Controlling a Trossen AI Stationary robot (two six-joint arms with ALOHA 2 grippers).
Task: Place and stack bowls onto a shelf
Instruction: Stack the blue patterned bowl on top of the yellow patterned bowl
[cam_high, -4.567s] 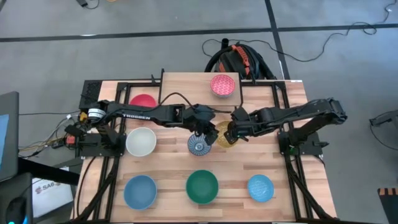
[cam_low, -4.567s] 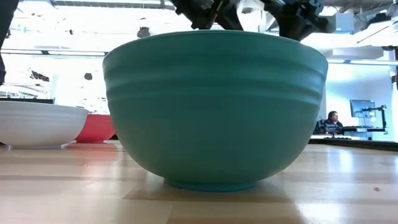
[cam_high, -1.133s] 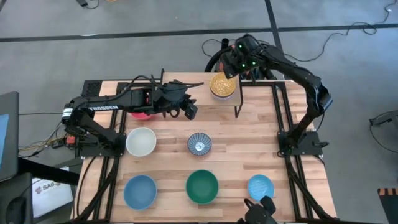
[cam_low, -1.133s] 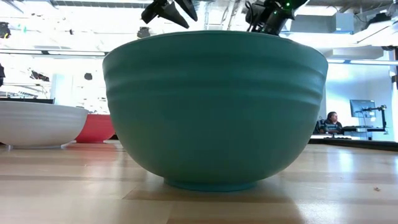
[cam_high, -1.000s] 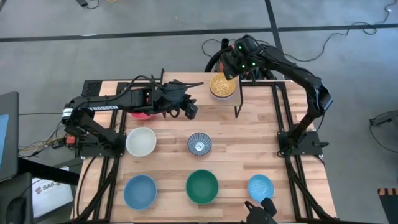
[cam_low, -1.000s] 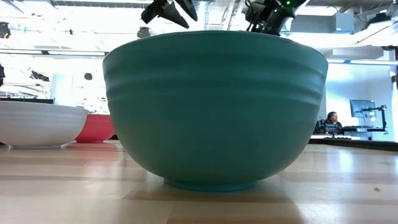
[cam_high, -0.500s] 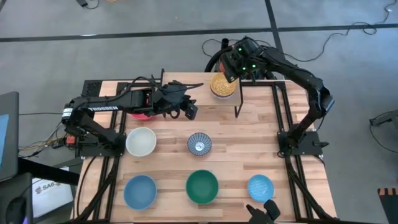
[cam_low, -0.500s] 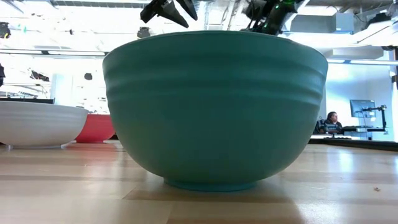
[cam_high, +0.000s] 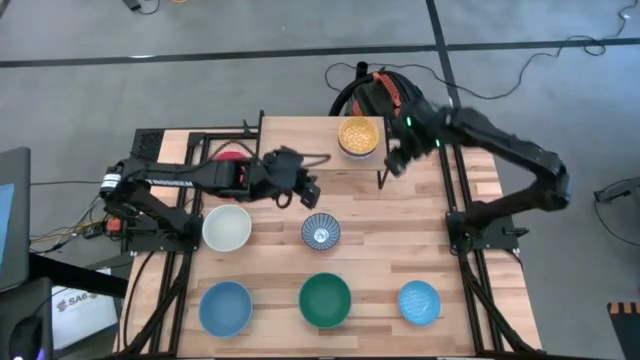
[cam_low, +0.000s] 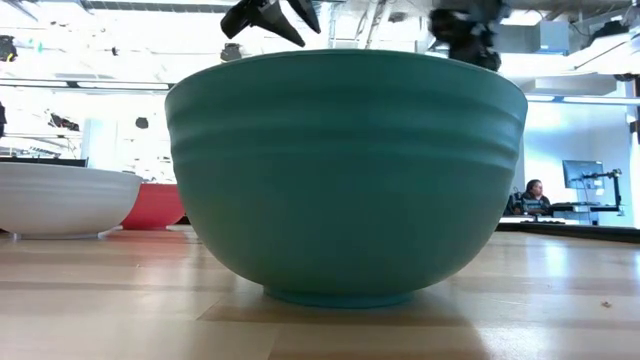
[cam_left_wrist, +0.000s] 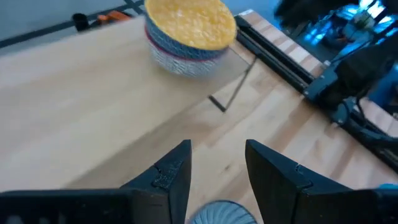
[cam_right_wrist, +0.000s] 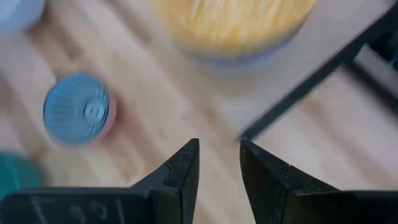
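High view: yellow bowl sits stacked on the shelf. Right gripper hangs just beside the shelf, parted and empty. Left gripper, parted and empty, hovers between shelf and striped bowl.

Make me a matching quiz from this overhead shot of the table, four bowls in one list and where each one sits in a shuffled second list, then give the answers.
Things:
1. yellow bowl
2. white bowl
3. green bowl
4. striped bowl

Places:
A. middle of the table
B. stacked in another bowl on the shelf at the far edge
C. near edge, between two light blue bowls
D. left side, in front of the left arm's base

Pairs: 1-B, 2-D, 3-C, 4-A
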